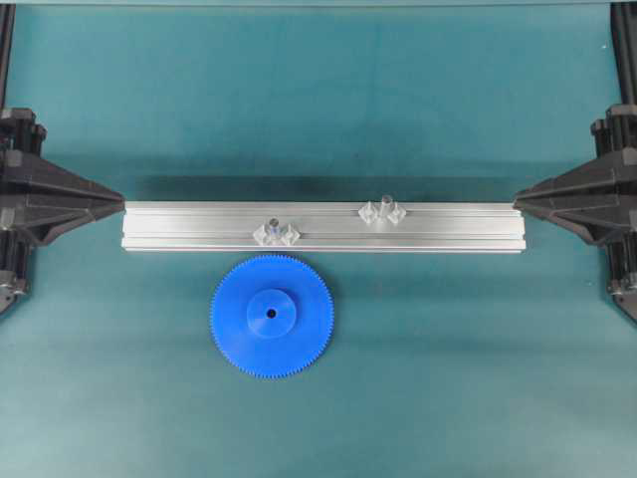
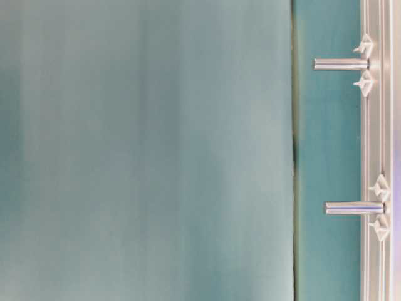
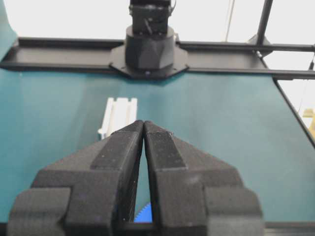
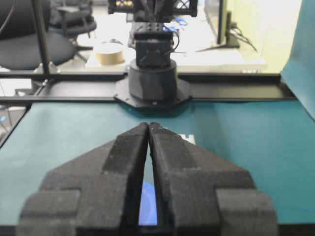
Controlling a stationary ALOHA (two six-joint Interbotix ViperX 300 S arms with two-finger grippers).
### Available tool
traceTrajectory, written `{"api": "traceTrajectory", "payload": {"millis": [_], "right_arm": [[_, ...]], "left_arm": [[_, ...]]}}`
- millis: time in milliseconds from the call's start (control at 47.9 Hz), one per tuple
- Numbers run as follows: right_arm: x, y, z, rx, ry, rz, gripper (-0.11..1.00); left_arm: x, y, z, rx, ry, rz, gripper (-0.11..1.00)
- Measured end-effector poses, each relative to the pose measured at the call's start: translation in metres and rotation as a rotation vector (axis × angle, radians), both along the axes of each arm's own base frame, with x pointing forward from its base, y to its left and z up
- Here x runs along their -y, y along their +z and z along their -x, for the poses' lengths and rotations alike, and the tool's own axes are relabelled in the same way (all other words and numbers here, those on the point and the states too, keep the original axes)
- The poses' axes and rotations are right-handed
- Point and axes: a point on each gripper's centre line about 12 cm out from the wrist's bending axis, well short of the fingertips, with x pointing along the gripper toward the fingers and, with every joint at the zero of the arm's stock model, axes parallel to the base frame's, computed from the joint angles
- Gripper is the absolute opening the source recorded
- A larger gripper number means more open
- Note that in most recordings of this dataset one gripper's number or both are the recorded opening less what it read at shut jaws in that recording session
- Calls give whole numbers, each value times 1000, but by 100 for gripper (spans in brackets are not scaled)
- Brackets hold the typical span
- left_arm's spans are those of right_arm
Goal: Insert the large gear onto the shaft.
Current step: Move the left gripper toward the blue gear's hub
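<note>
Blue large gear [image 1: 272,316] flat on mat | shaft [image 1: 270,225] upright on rail [image 1: 199,227]

The right gripper [image 4: 148,126] has its jaws closed together over teal table [image 4: 246,147], facing the opposite arm's base [image 4: 152,81].

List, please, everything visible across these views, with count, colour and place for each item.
large gear: one, bright blue, flat on the mat just in front of the rail, left of centre.
shaft pins: two, silvery, upright on clear bracket feet on the rail; one directly behind the gear, one further right.
aluminium rail: one, silver, lying across the middle.
table mat: one, teal.
left gripper: black, shut, empty, at the rail's left end.
right gripper: black, shut, empty, at the rail's right end.
</note>
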Motion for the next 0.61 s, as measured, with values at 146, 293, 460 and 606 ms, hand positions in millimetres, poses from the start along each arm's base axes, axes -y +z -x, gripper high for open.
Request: {"api": "traceTrajectory", "payload": {"millis": [146,293,460,606], "right_arm": [[0,-10,-2,-87,-2,-15,17],[0,-13,-4,-207,-2,-46,12],[0,-14,-8,-328,-4,-73,13],[0,-21,-16,-408,-7,-88,18]], "left_arm": [[3,-1,-6,-69,-19,41,0],[10,-5,-16,-194,-47,48,0],[23,-8,-34,-332,-91,47,0],[31,-12,-57,-427,-108,60,0]]}}
